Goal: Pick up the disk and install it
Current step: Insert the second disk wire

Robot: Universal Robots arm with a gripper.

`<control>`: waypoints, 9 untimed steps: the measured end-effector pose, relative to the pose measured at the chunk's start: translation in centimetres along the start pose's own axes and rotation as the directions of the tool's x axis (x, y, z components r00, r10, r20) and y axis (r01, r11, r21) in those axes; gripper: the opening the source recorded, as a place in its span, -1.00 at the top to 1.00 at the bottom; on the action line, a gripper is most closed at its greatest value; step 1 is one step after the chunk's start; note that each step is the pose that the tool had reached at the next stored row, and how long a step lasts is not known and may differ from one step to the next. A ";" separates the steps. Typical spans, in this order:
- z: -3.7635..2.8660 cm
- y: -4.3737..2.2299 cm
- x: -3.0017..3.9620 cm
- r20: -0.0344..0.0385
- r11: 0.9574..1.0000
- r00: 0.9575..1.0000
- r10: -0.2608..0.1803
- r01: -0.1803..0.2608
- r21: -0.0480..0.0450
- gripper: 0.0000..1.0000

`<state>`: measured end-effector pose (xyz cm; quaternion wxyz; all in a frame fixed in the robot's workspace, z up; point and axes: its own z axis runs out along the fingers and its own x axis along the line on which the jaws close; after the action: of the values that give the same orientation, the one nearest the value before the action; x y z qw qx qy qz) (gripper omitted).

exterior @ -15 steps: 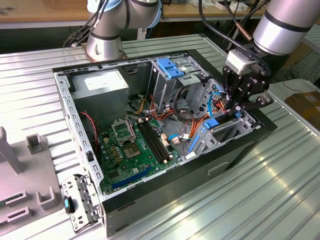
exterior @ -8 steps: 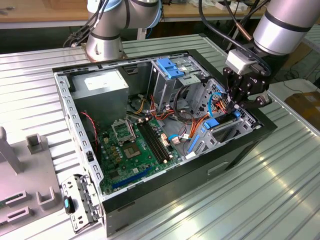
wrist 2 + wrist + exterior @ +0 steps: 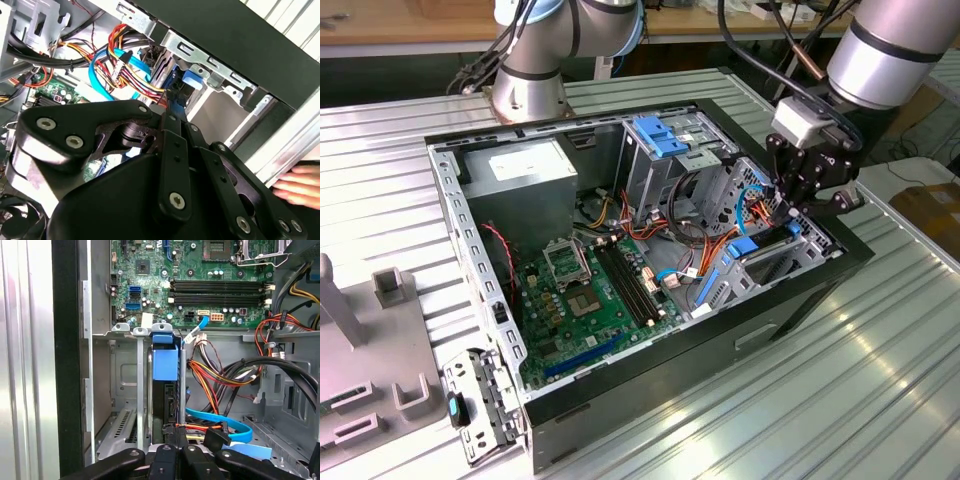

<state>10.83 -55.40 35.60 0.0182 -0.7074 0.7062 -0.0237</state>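
The gripper (image 3: 172,440) is shut just above the disk (image 3: 165,370) (blue tab on its end), standing on edge in the drive bay (image 3: 137,405) by the computer case's (image 3: 800,300) front wall, so push straight, gently.

No print is readable (the power supply (image 3: 520,172) label included).

The disk (image 3: 165,385) stands on edge in the case's (image 3: 790,310) drive bay.

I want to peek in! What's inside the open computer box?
Inside the computer case you can see a green motherboard, colourful cables, a grey power supply, and the gripper reaching into the drive bay. Under the board and bay is hidden.
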 end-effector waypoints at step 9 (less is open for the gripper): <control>-3.83 -0.39 -2.63 -0.001 0.998 1.000 0.001 -0.001 -0.067 0.79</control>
<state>11.00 -52.74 39.42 -0.0058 -0.7071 0.7071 -0.0003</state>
